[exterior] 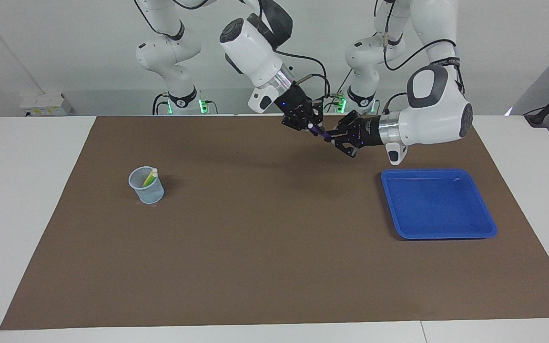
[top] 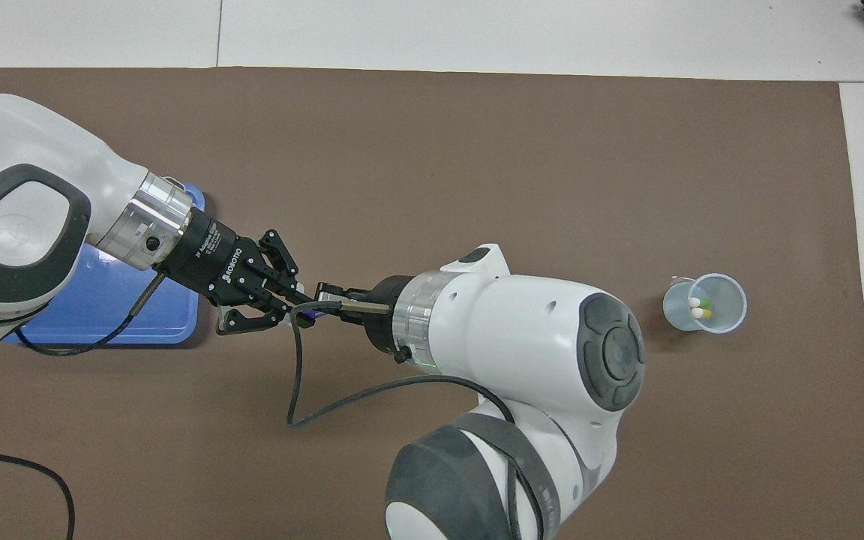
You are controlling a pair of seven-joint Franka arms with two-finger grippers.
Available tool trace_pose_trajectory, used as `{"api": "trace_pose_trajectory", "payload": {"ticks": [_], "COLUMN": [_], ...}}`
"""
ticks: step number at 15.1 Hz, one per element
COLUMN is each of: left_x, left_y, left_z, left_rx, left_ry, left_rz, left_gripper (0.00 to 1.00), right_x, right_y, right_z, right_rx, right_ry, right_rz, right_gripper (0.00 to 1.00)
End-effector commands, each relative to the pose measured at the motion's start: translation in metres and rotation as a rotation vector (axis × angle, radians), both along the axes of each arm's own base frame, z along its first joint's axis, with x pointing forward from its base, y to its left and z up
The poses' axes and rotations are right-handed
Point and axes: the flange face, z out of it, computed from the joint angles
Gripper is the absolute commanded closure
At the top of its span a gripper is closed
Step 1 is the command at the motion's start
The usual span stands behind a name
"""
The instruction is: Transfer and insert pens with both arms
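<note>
A purple pen (exterior: pixel 320 133) hangs in the air over the mat, gripped at both ends. My left gripper (exterior: pixel 332 136) is shut on the end toward the blue tray. My right gripper (exterior: pixel 311 126) is shut on the pale-tipped end. In the overhead view the pen (top: pixel 311 313) shows only as a purple sliver between my left gripper (top: pixel 291 304) and my right gripper (top: pixel 321 302). A green pen (top: pixel 704 303) and a yellow pen (top: pixel 702 313) stand in a clear cup (exterior: pixel 147 186) toward the right arm's end of the table.
A blue tray (exterior: pixel 439 204) with nothing in it lies on the brown mat (exterior: pixel 274 247) toward the left arm's end. The white bases of my own two arms (exterior: pixel 179 90), with green lights, stand at the robots' edge of the table. A black cable (top: pixel 304 390) loops below my right wrist.
</note>
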Motion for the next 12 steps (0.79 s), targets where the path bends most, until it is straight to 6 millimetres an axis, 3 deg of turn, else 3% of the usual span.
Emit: {"api": "trace_pose_trajectory", "payload": {"ticks": [1, 5, 10, 12], "left_x": [-0.017, -0.017, -0.02, -0.014], "left_y": [0.004, 0.013, 0.03, 0.055], "left_z": [0.023, 0.018, 0.003, -0.001], "left_rx": [0.024, 0.03, 0.11, 0.157], "left_ry": [-0.037, -0.095, -0.222, -0.279], "left_rz": [0.012, 0.012, -0.121, -0.182], "left_gripper": [0.0, 0.0, 0.0, 0.0], "right_x": [0.001, 0.007, 0.033, 0.036], "right_y": [-0.009, -0.037, -0.125, -0.157], "right_z": [-0.003, -0.014, -0.03, -0.023], "right_rx": [-0.022, -0.08, -0.315, -0.406], "right_ry": [0.002, 0.006, 0.02, 0.058], "right_rz": [0.013, 0.108, 0.386, 0.479], "right_gripper": [1.0, 1.0, 1.0, 1.0]}}
